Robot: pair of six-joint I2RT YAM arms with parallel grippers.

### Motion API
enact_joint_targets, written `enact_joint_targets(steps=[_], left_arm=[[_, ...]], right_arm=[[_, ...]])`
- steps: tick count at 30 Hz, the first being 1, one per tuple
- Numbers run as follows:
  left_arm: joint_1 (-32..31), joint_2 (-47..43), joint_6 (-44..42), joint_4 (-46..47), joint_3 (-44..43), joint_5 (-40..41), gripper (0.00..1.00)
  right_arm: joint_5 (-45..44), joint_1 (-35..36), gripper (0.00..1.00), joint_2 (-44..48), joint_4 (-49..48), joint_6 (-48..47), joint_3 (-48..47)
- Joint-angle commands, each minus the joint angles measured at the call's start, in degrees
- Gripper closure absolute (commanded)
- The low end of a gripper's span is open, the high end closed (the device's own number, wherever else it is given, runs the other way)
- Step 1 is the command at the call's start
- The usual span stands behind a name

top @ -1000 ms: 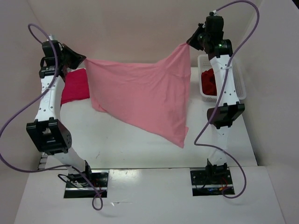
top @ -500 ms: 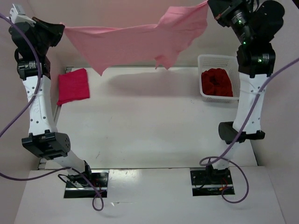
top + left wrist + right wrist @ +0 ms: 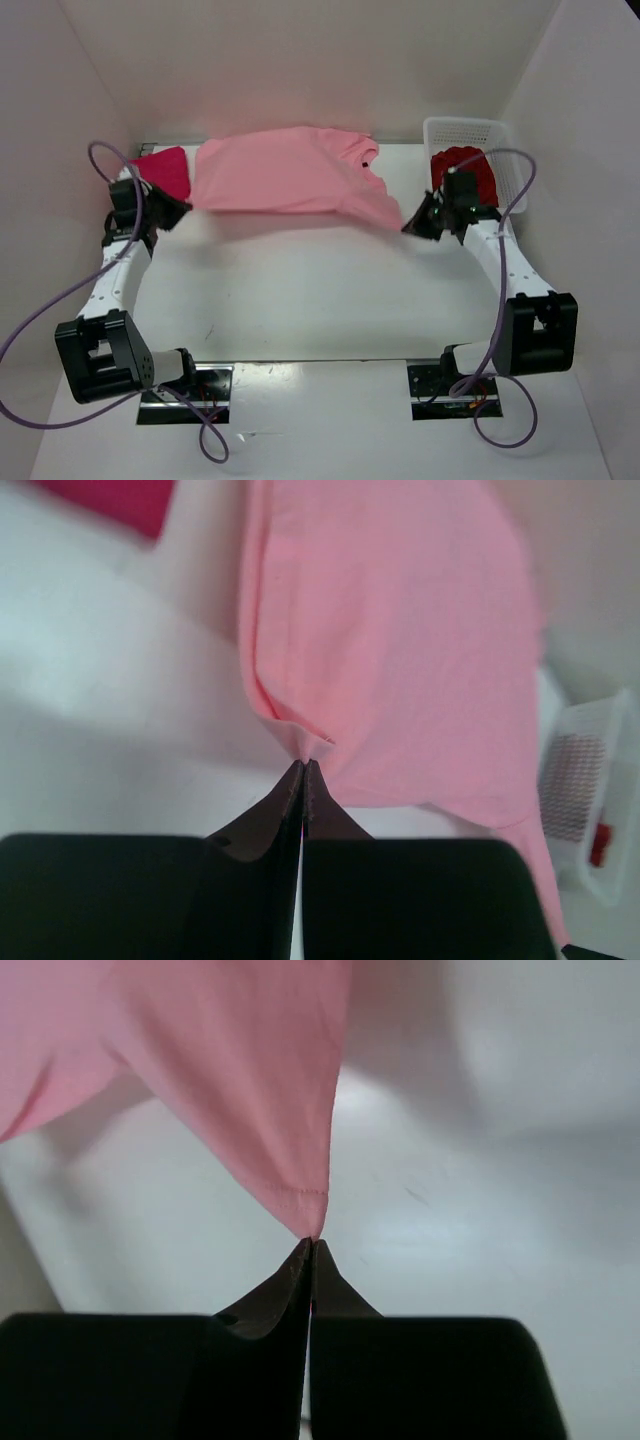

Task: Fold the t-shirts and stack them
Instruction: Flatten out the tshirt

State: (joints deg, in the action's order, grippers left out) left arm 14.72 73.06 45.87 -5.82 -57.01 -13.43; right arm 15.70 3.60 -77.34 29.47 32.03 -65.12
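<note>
A light salmon pink t-shirt [image 3: 290, 175] hangs stretched low over the back of the table between both arms. My left gripper [image 3: 180, 208] is shut on its left corner, where the cloth [image 3: 390, 640] bunches at the fingertips. My right gripper [image 3: 408, 226] is shut on the hemmed right corner [image 3: 300, 1195]. A bright magenta-red t-shirt [image 3: 165, 168] lies folded at the back left, beside the pink one. A dark crimson red t-shirt [image 3: 462, 168] sits crumpled in the basket.
A white plastic mesh basket [image 3: 505, 150] stands at the back right, just behind my right gripper; it also shows in the left wrist view [image 3: 585, 780]. White walls close the table on three sides. Purple cables loop off both arms.
Both arms have swung down from high up to just above the table, carrying the pink t-shirt with them. It now hangs spread out low at the back instead of held up in the air.
</note>
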Motion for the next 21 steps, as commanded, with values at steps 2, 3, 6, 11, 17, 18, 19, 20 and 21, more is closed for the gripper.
enact_joint_targets(steps=[2,3,6,11,17,18,19,20,21], left_arm=[[0.0,-5.3,-2.0,2.0,13.5,2.8,1.0],[0.0,-6.1,-1.5,2.0,15.8,2.8,1.0],[0.0,-8.1,1.3,-2.0,22.2,4.3,1.0],[0.6,-12.1,2.2,-8.1,25.5,6.4,1.0],[0.6,-16.4,3.4,-16.4,24.9,4.0,1.0],[0.6,-17.8,3.4,-17.9,24.0,3.5,1.0],[0.6,-17.9,4.0,-19.0,23.4,2.5,1.0],[0.6,-18.4,4.0,-20.6,22.7,2.4,1.0],[0.6,-18.4,4.6,-20.6,22.7,1.9,1.0]], right_arm=[[-0.9,-0.1,1.0,5.8,3.1,-1.7,11.8],[-0.9,-0.1,1.0,6.3,4.5,-1.0,13.0],[-0.1,-0.1,1.0,5.5,8.1,-0.2,12.1],[0.5,-0.1,1.0,5.5,18.7,-1.7,11.4],[0.5,-0.1,1.0,12.9,28.8,-2.9,12.7],[0.5,-0.1,1.0,12.9,29.8,-2.9,12.7],[0.5,-0.1,1.0,12.9,29.9,-2.9,12.7],[0.5,-0.1,1.0,12.9,28.6,-2.9,12.7],[-0.1,-0.1,1.0,12.9,27.6,-2.9,12.0]])
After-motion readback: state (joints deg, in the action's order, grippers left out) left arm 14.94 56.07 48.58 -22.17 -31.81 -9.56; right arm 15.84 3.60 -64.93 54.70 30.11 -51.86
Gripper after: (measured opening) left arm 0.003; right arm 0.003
